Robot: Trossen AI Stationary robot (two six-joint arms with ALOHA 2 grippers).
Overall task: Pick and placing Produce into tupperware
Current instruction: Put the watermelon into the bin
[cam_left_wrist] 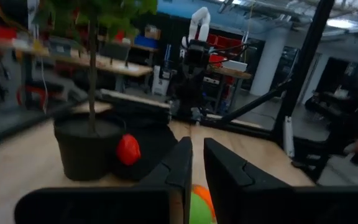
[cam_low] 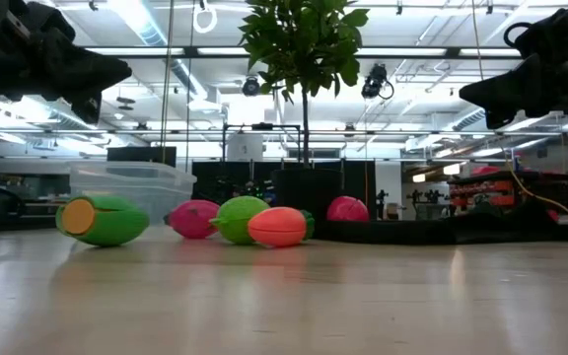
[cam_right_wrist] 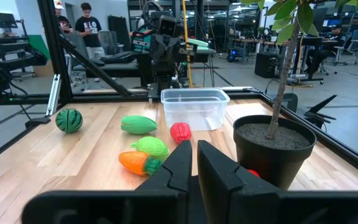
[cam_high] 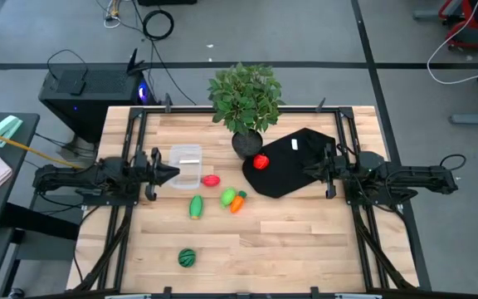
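Left gripper (cam_high: 171, 173): raised above the table at its left side, fingers nearly closed with only a narrow slit between them, holding nothing. Directly ahead of its fingertips stands the tupperware (cam_high: 187, 164), clear, upright and empty as far as can be seen. Just beyond the tub on the bare wood lies the pink-red piece (cam_high: 212, 180). Farther out lie the light green oblong piece (cam_high: 196, 206), the green rounded piece (cam_high: 228, 197) and the orange-and-green piece (cam_high: 238, 203); the last two touch each other. The dark green striped ball (cam_high: 187, 258) sits alone, well apart from the rest, toward the table's front edge.

Right gripper (cam_high: 314, 170): raised at the right side, above the black cloth (cam_high: 299, 166), fingers likewise drawn almost together and empty. Ahead of it, the red round piece (cam_high: 260, 162) rests on the far end of the cloth, just beside the dark pot of the potted plant (cam_high: 246, 100).

Two persons (cam_right_wrist: 86, 25) stand in the room beyond the table.
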